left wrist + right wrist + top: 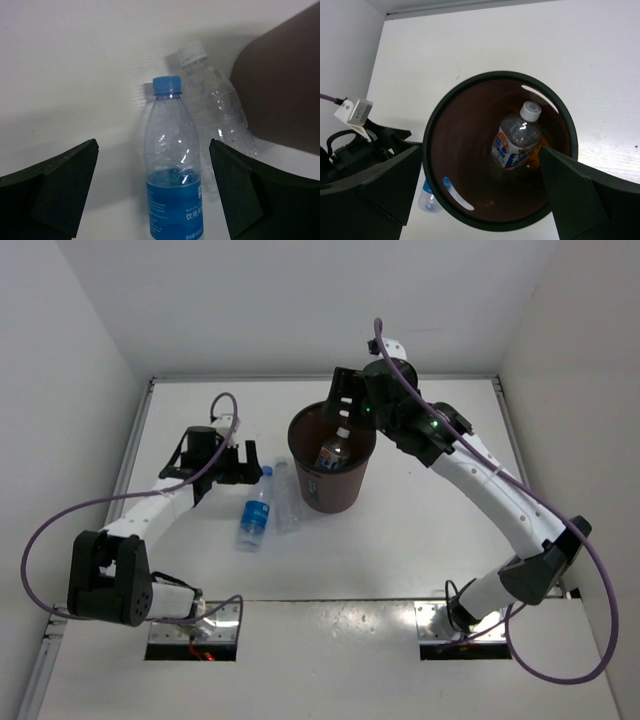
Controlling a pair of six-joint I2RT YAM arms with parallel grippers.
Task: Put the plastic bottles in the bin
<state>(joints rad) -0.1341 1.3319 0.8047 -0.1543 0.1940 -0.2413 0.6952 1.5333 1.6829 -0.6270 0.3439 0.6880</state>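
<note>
**Two bottles binned, two waiting under the left gripper**

The right gripper (481, 150) hangs over the mouth of the bin (330, 495), jaws spread wide and holding nothing. That suits a drop from above. Straight below it, the labelled bottle (517, 142) rests slanted inside the bin with its white cap uppermost. A sliver of the orange bottle (536, 159) shows beside it, partly hidden by the gripper's right finger. High and centred is a sensible release point, since anything let go there falls clear of the rim.

The left gripper (154, 146) is likewise fully open and empty, pointed down at the remaining pair on the counter (420, 540). The blue bottle (172, 170) lies on its side between the lines of the two fingers, with its cap at the far end in the wrist view. The clear bottle (215, 110) lies alongside, just right of the blue one and nearer the right finger. The bin wall is close beyond it. Whether the two bottles touch, I cannot tell.

My reading is that the left arm is lined up for the blue bottle, the more centred of the two. Wide jaws straddling its body should hold a light, round bottle better than a pinch at the neck. The risk is the right finger landing on the clear bottle or nudging it against the bin
</note>
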